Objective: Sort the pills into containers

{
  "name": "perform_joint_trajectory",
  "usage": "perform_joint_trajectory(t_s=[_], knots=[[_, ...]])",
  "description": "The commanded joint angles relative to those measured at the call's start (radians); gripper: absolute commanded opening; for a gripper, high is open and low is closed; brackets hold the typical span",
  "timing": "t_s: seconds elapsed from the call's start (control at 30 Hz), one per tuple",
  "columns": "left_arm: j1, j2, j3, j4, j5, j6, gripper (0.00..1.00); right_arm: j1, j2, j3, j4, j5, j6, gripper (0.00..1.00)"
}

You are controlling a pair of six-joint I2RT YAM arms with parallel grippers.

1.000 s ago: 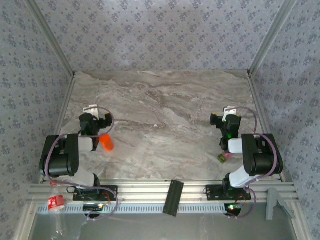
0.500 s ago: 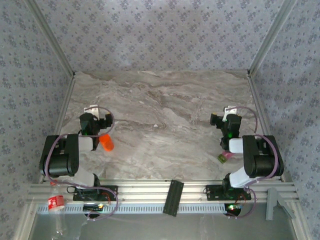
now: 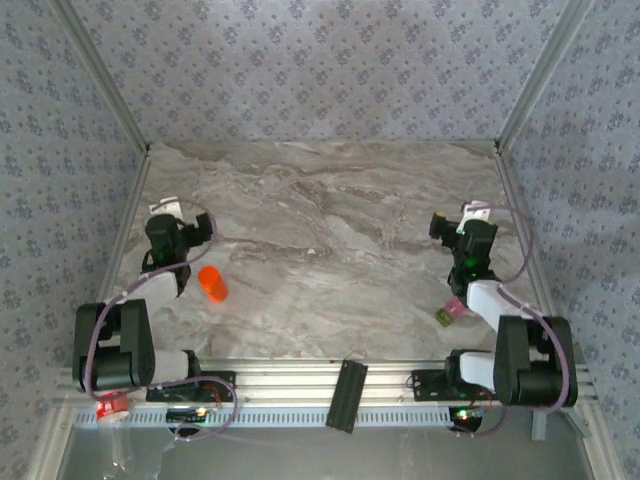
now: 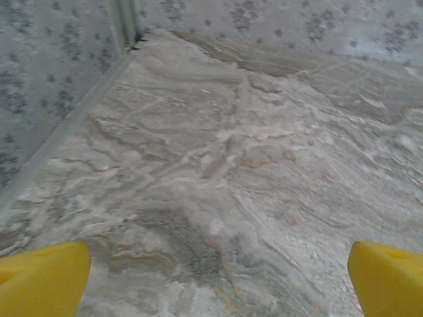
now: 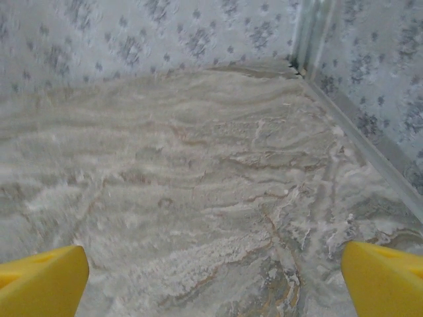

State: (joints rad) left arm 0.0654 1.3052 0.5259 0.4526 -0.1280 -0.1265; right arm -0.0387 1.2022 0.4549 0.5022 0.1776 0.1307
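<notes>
The left arm (image 3: 110,345) and right arm (image 3: 525,355) sit folded over their bases, elbows set low and back, forearms reaching away from the mounts. The left gripper (image 3: 170,213) and right gripper (image 3: 460,216) both point toward the far side, jaws spread wide, yellow fingertips (image 4: 41,282) holding nothing.

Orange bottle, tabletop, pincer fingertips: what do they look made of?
Orange bottle: likely plastic, saturated orange, smooth; too small to confirm.
Tabletop: marble-look surface, grey-beige veining, low sheen; stone or printed laminate, cannot tell.
Fingertips: uniform yellow, smooth, probably moulded plastic or rubber.
</notes>
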Motion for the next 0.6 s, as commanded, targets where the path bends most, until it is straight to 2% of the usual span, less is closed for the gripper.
perform_joint_trajectory(t_s=[0.0, 0.07, 0.13, 0.2, 0.4, 0.57], knots=[[0.006, -0.058, 0.115, -0.236, -0.061, -0.068, 1.00, -0.034, -0.080, 0.146, -0.356, 0.082, 0.338, 1.00], [0.005, -0.089, 0.172, -0.340, -0.048, -0.089, 0.99, -0.083, -0.109, 0.228, -0.530, 0.016, 0.445, 1.00], [0.004, -0.134, 0.217, -0.419, -0.022, -0.118, 0.99, -0.115, -0.127, 0.294, -0.667, -0.082, 0.455, 1.00], [-0.002, -0.179, 0.246, -0.471, 0.004, -0.163, 0.99, -0.122, -0.139, 0.361, -0.816, -0.126, 0.470, 1.00], [-0.038, -0.244, 0.351, -0.619, 0.138, -0.280, 0.99, -0.119, -0.173, 0.450, -1.128, -0.209, 0.536, 1.00], [-0.137, -0.251, 0.432, -0.696, 0.175, -0.311, 0.99, -0.098, -0.220, 0.424, -1.303, -0.191, 0.578, 1.00]])
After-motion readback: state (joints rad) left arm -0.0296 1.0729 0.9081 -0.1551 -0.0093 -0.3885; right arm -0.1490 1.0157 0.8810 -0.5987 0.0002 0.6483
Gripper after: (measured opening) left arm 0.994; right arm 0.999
